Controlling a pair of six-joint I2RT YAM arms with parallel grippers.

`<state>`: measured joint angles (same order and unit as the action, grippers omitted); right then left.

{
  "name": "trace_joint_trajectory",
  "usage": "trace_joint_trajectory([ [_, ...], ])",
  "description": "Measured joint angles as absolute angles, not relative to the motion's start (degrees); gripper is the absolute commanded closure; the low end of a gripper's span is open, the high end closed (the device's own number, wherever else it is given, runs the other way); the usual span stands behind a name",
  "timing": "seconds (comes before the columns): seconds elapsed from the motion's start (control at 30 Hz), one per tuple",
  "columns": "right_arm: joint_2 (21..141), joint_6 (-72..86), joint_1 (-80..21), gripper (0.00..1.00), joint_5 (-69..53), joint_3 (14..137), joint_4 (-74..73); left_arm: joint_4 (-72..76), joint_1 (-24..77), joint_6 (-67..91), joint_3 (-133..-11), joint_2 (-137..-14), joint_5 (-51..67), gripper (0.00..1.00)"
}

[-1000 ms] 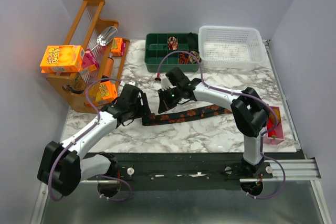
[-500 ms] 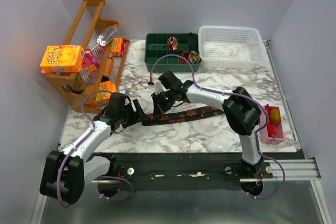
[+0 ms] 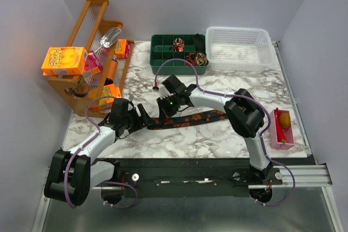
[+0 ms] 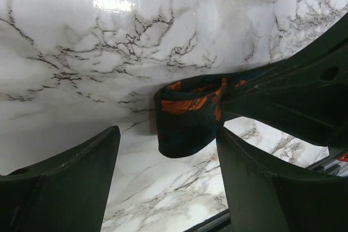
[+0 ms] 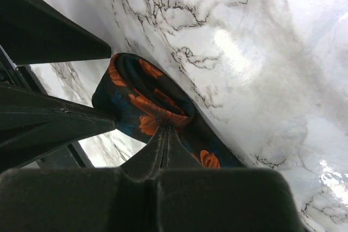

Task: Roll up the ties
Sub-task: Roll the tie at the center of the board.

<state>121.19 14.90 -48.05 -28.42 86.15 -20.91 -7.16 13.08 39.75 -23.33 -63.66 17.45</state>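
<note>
A dark navy tie (image 3: 190, 118) with orange flowers lies as a flat strip across the middle of the marble table. Its left end is folded over into a loop, seen in the left wrist view (image 4: 187, 115) and the right wrist view (image 5: 144, 99). My right gripper (image 3: 163, 111) is shut with nothing between its fingertips, which press on this folded end. My left gripper (image 3: 142, 119) is open, its fingers on either side of the loop (image 4: 168, 145) without touching it. Rolled ties (image 3: 178, 43) sit as coils in the green organizer (image 3: 163, 61).
A white mesh basket (image 3: 239, 47) stands at the back right beside the green organizer. A wooden rack (image 3: 89, 42) with an orange box and other items stands at the left. A pink tray (image 3: 283, 129) with a small object lies at the right edge.
My left gripper has come down slightly and still sits at the tie's left end. My right gripper has shifted slightly left, coming down onto the tie's end.
</note>
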Motion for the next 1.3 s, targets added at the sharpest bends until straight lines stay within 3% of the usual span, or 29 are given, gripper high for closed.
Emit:
trace_joint_trajectory([
  [0.3, 121.6, 14.9, -48.0, 1.00, -28.1, 86.1, -20.9, 4.3, 12.8, 42.7, -20.3, -67.4, 20.6, 0.33],
  [0.4, 121.6, 14.9, -48.0, 0.99, -28.1, 85.7, -20.7, 8.6, 12.8, 44.6, -18.7, -68.4, 21.9, 0.43],
  [0.53, 121.6, 15.0, -48.0, 1.00, -28.1, 85.1, -20.4, 11.2, 12.8, 45.6, -17.5, -69.1, 22.7, 0.64],
  [0.67, 121.6, 15.0, -48.1, 1.00, -28.2, 85.1, -20.2, 10.5, 12.8, 45.6, -18.0, -68.6, 23.0, 0.71],
  [0.97, 122.6, 15.1, -48.0, 1.00, -28.5, 85.4, -20.0, 0.9, 14.3, 41.2, -25.3, -68.1, 21.1, 0.78],
  [1.3, 124.2, 16.6, -48.0, 1.00, -30.0, 86.8, -20.1, -13.2, 24.8, 36.9, -36.8, -71.8, 8.6, 0.82],
])
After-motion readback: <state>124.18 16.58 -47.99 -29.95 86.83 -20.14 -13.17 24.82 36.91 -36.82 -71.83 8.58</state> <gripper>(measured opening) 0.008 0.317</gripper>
